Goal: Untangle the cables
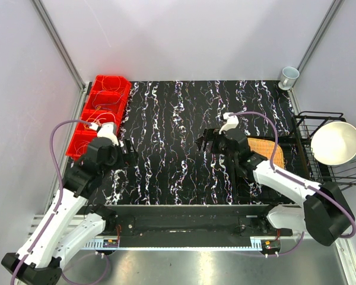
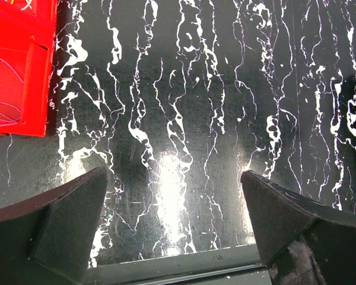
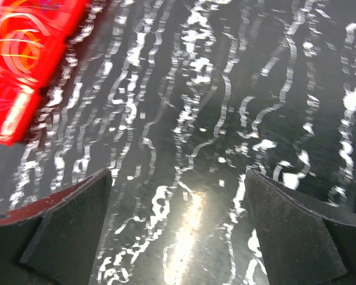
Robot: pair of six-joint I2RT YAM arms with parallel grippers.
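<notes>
I see the thin looped cables point(image 1: 108, 89) lying inside the red plastic compartment bins point(image 1: 77, 145) along the left edge of the black white-veined mat point(image 1: 178, 172). My left gripper point(image 1: 130, 153) hangs just beside those bins, its jaws spread wide. My right gripper point(image 1: 204, 141), equally wide, hovers mid-mat, with a broad stretch of mat between the two. A black wire rack point(image 1: 332, 172) holding a white bowl point(image 1: 335, 142) borders the right edge.
</notes>
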